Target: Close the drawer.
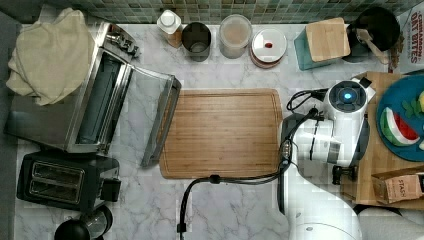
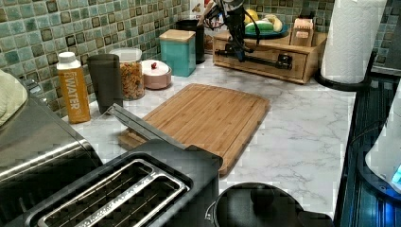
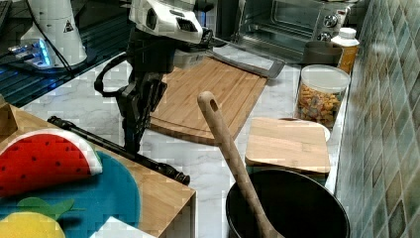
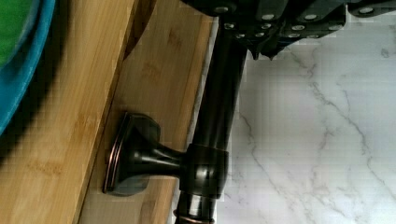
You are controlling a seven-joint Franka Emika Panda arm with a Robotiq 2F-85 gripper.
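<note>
Top view, read from its left: a toaster oven (image 1: 95, 95) with its door down, a grooved cutting board (image 1: 222, 132) mid-counter, the arm (image 1: 330, 130), and, at the top view's right, a wooden stand (image 1: 380, 165) bearing a blue plate (image 1: 400, 92). The drawer (image 2: 265, 66) is the panel set in the front of that stand, under the plate and facing the marble counter (image 4: 327, 140). How far it stands out cannot be told, though in the left view its face looks nearly level with the stand's front.

A dark bar handle (image 4: 219, 107) runs along the panel on short flared posts. The gripper (image 3: 131, 144) sits at this bar, near one post. It does not clasp the bar but merely rests at or against it.

Handling (judgement): the drawer is rigid wood, probably light, and should slide straight in with little resistance. The metal bar is smooth and round, so contact may slip. The best purchase is close to a post or flat on the panel, pushing squarely so the drawer does not skew. The stand itself may shift under a hard push.
</note>
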